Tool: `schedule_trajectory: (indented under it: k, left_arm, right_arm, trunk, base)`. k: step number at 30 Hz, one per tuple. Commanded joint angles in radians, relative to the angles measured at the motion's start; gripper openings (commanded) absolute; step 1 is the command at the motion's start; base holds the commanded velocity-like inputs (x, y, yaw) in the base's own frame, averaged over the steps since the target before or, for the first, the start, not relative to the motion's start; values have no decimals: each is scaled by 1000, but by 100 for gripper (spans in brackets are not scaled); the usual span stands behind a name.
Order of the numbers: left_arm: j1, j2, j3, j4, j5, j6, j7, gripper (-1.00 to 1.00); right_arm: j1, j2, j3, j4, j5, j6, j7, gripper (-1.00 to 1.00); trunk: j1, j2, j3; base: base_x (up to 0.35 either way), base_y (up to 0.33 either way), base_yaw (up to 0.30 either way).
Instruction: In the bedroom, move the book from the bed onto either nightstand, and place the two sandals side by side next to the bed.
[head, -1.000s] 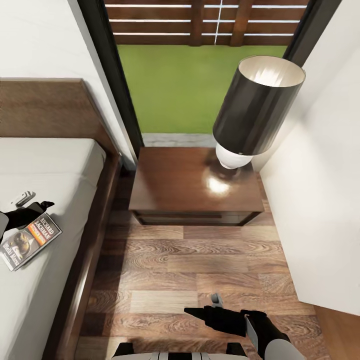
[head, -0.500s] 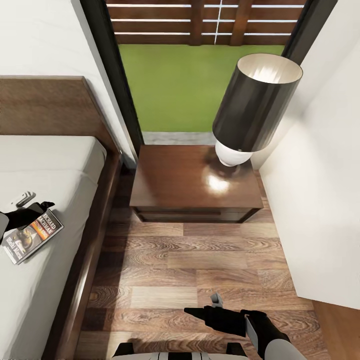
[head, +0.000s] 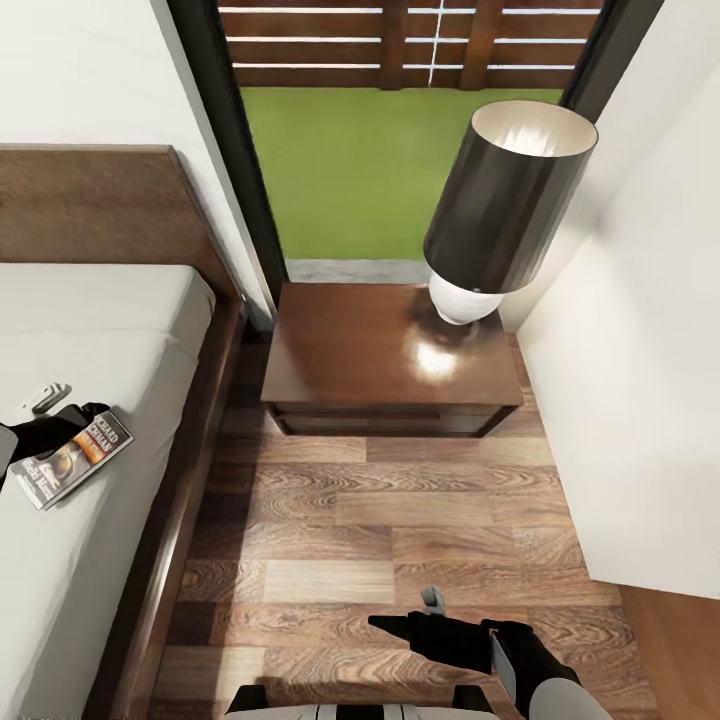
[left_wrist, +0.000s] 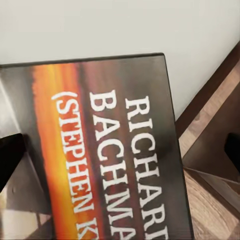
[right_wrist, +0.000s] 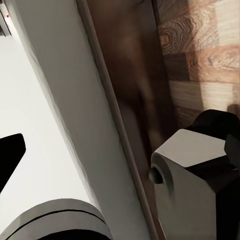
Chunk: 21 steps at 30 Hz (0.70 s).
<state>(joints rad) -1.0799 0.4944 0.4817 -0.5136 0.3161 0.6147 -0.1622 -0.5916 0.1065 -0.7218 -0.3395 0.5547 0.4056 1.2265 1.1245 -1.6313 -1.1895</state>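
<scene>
The bed (head: 90, 330) is carrying the book (head: 72, 456) near its edge, the nightstand (head: 390, 362) well apart. The left pincer (head: 55, 425) is open over the book; the right pincer (head: 425, 615), apart, is idling. A shallow grip risks dropping it.

Head view: high, looking steeply down over bed (head: 90, 330), nightstand (head: 380, 360) and floor (head: 400, 540). Left wrist view: very close above the book (left_wrist: 105, 150), which the head view shares (head: 70, 455). Right wrist view: low beside the bed frame (right_wrist: 130, 100).

A glossy wooden nightstand (head: 385, 365), matt pale mattress (head: 90, 330), grained plank floor (head: 400, 540) and glossy-covered book (head: 75, 457) are seen.
</scene>
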Motion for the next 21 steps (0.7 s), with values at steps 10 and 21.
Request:
schedule_trajectory:
  k: [10,21]
  left_arm:
    - [0,0,5,26,-13,5,-2,100]
    - [0,0,5,26,-14,5,-2,100]
  right_arm:
    - [0,1,-8,-3,8,10,5,100]
    - [0,1,-8,-3,8,10,5,100]
  trunk:
    - [0,0,-1]
    - [0,0,-1]
  base:
    - [-1,0,0]
    - [133,0,0]
